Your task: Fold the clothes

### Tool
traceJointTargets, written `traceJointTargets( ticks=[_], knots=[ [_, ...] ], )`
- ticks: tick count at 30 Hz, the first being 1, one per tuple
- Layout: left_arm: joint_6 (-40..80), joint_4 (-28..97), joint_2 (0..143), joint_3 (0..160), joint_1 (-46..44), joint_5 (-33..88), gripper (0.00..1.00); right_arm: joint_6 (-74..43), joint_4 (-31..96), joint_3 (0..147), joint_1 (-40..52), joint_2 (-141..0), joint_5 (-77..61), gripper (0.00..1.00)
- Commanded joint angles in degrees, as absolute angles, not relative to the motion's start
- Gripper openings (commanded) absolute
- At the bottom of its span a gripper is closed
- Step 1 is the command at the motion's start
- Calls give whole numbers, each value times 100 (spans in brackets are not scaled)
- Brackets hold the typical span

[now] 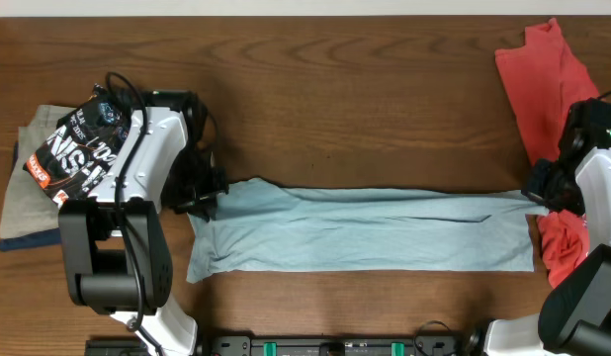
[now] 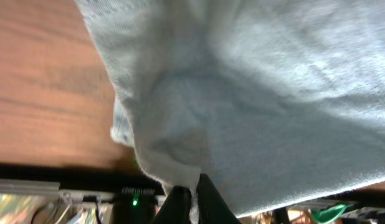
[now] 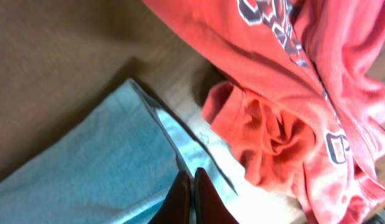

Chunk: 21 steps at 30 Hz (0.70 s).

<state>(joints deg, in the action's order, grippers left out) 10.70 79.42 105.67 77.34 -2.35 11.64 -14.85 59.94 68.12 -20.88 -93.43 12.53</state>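
Here, pale blue T-shirt stretched flat, left hand pinching one end, right hand the other.

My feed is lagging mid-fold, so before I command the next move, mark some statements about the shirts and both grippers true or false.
1. The pale blue T-shirt lies as a long strip across the table. True.
2. The left gripper is open over bare wood. False: it is pinched shut on the T-shirt's left end.
3. The red shirt lies on the right side, beside the T-shirt's right end. True.
4. The black printed shirt lies on top of the blue T-shirt. False: it sits on a pile of folded clothes at the left edge, apart from the T-shirt.
5. The right gripper is closed on the T-shirt's right edge. True.
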Motion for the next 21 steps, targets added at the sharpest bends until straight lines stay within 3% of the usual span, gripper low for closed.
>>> traceJointTargets(
  ticks=[1, 3, 5, 7, 10, 21],
  knots=[
    [1079, 8112, 10580, 7555, -237, 1085, 6, -1455, 6123, 6716, -2217, -9378, 1500, 2],
    [1076, 8252, 10580, 7511, -237, 1083, 12, -1457, 6230, 6689, -2263, -9378, 1500, 7],
    [1079, 8344, 10580, 7511, -237, 1017, 38, -1457, 6355, 6648, -2300, -9378, 1496, 29],
    [1079, 8353, 10578, 7511, -237, 963, 45, -1459, 6416, 6593, -2335, -9378, 1490, 45],
    [1079, 8350, 10578, 7511, -237, 963, 46, -1472, 6399, 6493, -2379, -9378, 1398, 54],
    [1081, 8114, 10578, 7511, -237, 967, 47, -1031, 5507, 5736, -2410, -9378, 482, 70]
  ],
)
